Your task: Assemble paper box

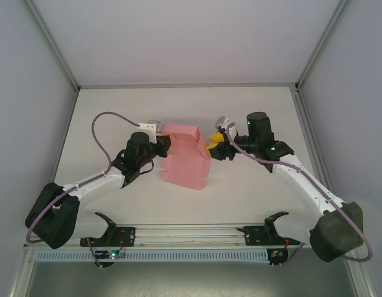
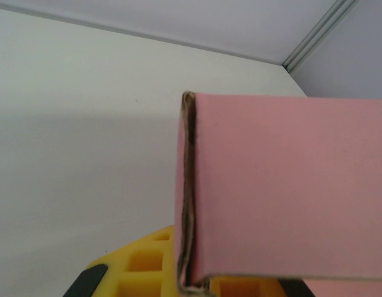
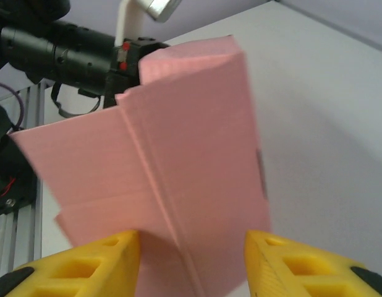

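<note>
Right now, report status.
Left gripper at pink box left edge, jaws closed on it. Right gripper jaws open, straddling its right side. Box partly folded.

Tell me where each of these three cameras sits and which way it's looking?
Top: fixed above and behind the arms, looking down on the table; left gripper and right gripper flank the paper box.
Left wrist: rides the left arm, facing past its yellow fingers at the box's edge.
Right wrist: rides the right arm, facing between its spread fingers at the box, the left gripper beyond.
Shared: both wrist views see the box.
</note>
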Robot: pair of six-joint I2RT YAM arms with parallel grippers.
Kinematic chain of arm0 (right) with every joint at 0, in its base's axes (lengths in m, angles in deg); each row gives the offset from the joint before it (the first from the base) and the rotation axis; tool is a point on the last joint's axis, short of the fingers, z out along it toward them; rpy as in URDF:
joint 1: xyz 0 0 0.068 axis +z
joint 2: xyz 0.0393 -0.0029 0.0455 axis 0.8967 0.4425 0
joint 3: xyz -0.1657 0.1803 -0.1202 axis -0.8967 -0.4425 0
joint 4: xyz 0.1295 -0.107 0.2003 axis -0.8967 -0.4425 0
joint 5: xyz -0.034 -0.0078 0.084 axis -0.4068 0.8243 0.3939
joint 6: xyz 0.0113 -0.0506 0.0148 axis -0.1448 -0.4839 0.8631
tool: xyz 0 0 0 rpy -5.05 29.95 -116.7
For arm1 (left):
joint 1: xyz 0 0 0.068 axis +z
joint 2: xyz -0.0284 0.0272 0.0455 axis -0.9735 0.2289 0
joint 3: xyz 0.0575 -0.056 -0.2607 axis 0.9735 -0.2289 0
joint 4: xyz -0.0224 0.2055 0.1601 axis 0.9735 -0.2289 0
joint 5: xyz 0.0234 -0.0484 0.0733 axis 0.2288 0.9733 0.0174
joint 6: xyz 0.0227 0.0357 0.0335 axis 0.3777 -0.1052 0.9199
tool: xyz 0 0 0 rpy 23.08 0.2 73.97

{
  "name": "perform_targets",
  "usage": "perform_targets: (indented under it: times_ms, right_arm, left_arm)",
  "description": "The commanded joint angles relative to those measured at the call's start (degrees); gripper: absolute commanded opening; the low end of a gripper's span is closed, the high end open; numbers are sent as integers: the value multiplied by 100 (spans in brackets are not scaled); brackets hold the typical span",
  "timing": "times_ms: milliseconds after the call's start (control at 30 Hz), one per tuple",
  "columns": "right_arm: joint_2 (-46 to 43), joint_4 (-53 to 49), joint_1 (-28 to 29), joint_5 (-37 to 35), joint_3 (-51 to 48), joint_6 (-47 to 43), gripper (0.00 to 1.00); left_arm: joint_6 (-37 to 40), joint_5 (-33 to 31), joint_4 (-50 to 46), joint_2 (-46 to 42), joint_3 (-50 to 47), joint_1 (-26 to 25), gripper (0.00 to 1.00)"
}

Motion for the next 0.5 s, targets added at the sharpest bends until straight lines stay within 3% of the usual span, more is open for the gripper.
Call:
perform_targets:
  times_ms: [0, 167, 267, 467]
  right_arm:
    - [180, 313, 215, -346, 184, 10, 49]
    - [442, 652, 530, -1186, 333, 280, 50]
    - [479, 855, 869, -2349, 365, 350, 56]
    - [298, 1460, 1509, -4279, 70, -60, 52]
  left_arm:
    - [45, 97, 60, -15, 131, 19, 0]
    - [39, 286, 111, 35, 158, 23, 0]
    - [24, 290, 33, 25, 185, 21, 0]
    - [64, 255, -133, 3, 211, 23, 0]
